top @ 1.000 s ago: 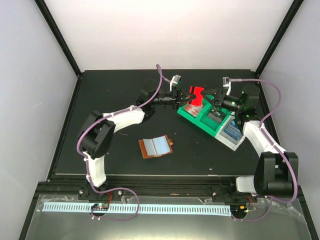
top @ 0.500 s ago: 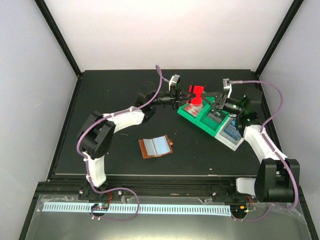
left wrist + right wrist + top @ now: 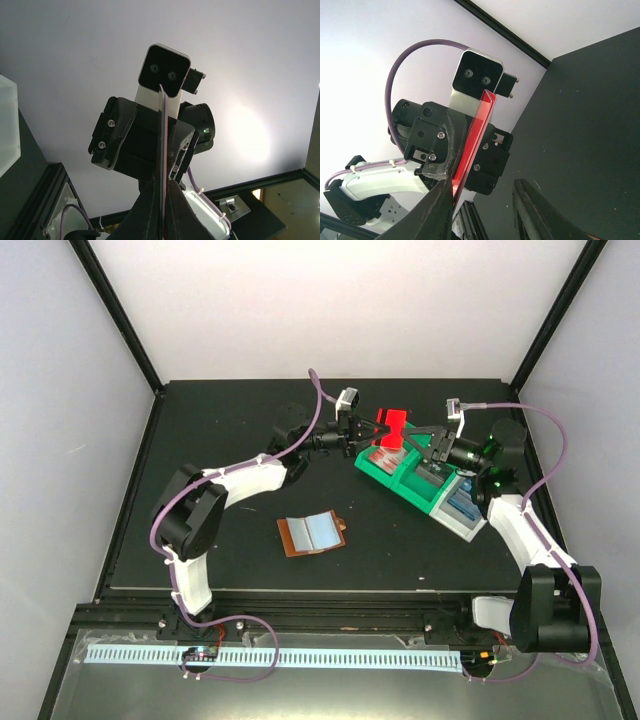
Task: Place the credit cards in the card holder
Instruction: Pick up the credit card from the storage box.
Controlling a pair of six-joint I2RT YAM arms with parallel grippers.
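Observation:
My left gripper (image 3: 370,429) is shut on a red credit card (image 3: 392,424) and holds it in the air above the green bin (image 3: 378,471). In the left wrist view the card (image 3: 161,145) shows edge-on, pinched between the fingers (image 3: 147,210). My right gripper (image 3: 418,436) faces it from the right with its jaws open. In the right wrist view the red card (image 3: 475,137) runs close along the left finger (image 3: 432,215), and I cannot tell if they touch. The reddish-brown card holder (image 3: 312,534) lies open on the table with a pale blue panel showing inside.
The green two-compartment bin holds more cards, red ones (image 3: 385,457) in the left part. A pale grey bin (image 3: 463,512) with blue cards adjoins it on the right. The black table (image 3: 230,540) has no raised edge at the back.
My right gripper has barely moved, still at the red card held by the left gripper. The left gripper has shifted slightly back with the card. The card holder has not moved.

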